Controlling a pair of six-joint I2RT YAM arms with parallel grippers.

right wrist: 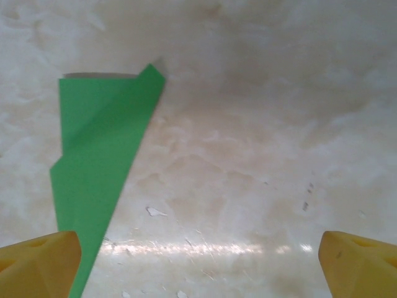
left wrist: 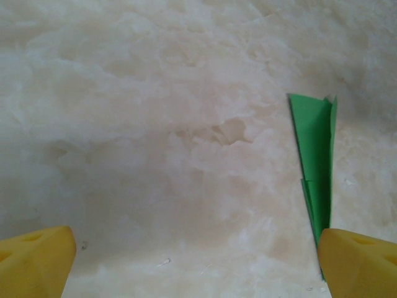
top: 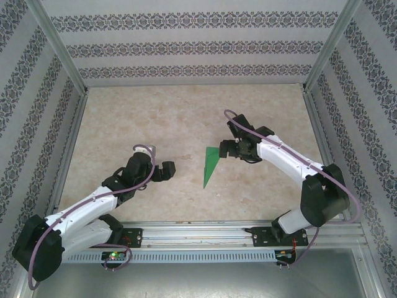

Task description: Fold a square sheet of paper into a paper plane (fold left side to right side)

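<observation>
**A:** Where did the bright green paper dart (top: 211,162), folded narrow and pointed, lie?

**B:** Flat on the beige marbled tabletop (top: 186,112), between the two arms. Its wide end pointed away from the bases and its tip toward them.

**A:** And relative to the right gripper (top: 222,150)?

**B:** Just beside it. The gripper stood at the dart's wide end with its fingers spread wide and nothing between them. In the right wrist view the dart ran down the left side. Its narrow end passed the yellow fingertip (right wrist: 40,264) at the lower left, though I could not tell whether they touched.

**A:** And the left gripper (top: 172,170)?

**B:** That one was spread wide and empty too, standing apart from the dart on its left. In the left wrist view the dart lay at the right edge. Its narrow end reached down to the yellow fingertip (left wrist: 360,264) at the lower right.
</observation>
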